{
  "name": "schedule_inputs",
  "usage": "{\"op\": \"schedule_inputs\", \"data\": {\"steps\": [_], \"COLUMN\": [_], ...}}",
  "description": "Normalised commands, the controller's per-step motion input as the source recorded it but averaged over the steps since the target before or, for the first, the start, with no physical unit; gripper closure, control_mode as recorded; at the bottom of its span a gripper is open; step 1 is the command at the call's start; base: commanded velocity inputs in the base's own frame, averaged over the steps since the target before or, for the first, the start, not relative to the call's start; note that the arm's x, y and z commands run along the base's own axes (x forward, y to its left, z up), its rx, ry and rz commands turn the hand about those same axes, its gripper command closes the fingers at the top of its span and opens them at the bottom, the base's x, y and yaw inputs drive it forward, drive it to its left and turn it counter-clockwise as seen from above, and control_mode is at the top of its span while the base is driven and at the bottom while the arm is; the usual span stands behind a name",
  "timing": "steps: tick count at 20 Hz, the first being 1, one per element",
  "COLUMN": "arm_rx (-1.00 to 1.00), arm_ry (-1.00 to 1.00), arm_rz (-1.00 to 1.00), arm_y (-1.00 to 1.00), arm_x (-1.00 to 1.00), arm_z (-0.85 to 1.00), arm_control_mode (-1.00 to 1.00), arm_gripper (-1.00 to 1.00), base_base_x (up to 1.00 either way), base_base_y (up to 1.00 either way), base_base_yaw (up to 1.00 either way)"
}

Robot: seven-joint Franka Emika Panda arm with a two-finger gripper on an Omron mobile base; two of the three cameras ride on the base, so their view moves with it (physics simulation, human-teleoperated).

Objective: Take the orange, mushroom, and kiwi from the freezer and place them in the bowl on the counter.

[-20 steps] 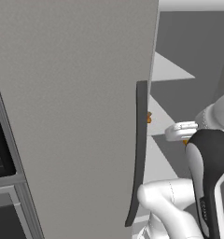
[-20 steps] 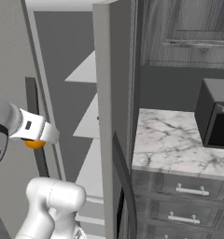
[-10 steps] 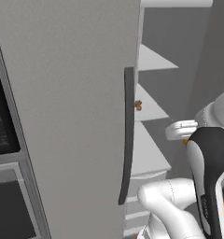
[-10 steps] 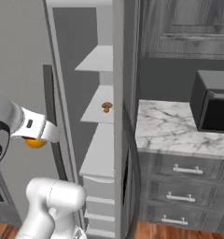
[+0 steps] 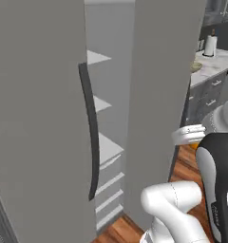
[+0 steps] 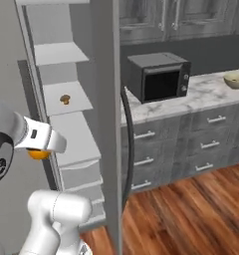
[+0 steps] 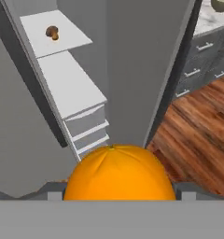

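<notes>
Orange is being gripped by the hand and carried from the freezer; next, the bowl, upper right on the table, is probably being approached.

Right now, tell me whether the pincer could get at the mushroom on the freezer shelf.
Probably not yet. The pincer is shut on the orange, so it has no free grip. The mushroom sits in the open on its shelf with nothing in front of it.
</notes>
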Motion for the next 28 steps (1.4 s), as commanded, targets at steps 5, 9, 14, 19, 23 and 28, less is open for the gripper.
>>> {"op": "schedule_inputs", "data": {"steps": [5,9,14,19,23,28], "arm_rx": [0.0,0.0,0.0,0.0,0.0,0.0], "arm_ry": [0.0,0.0,0.0,0.0,0.0,0.0], "arm_rz": [0.0,0.0,0.0,0.0,0.0,0.0], "arm_y": [0.0,0.0,0.0,0.0,0.0,0.0], "arm_x": [0.0,0.0,0.0,0.0,0.0,0.0], "arm_z": [0.0,0.0,0.0,0.0,0.0,0.0], "arm_control_mode": [1.0,1.0,1.0,1.0,1.0,1.0], "arm_gripper": [1.0,1.0,1.0,1.0,1.0,1.0], "base_base_x": [-0.27,-0.27,-0.07,0.26,0.75,1.0], "base_base_y": [0.0,0.0,-0.32,-0.59,-0.67,-0.59], "base_base_yaw": [-1.0,-0.97,-0.81,-0.6,-0.23,0.13]}}
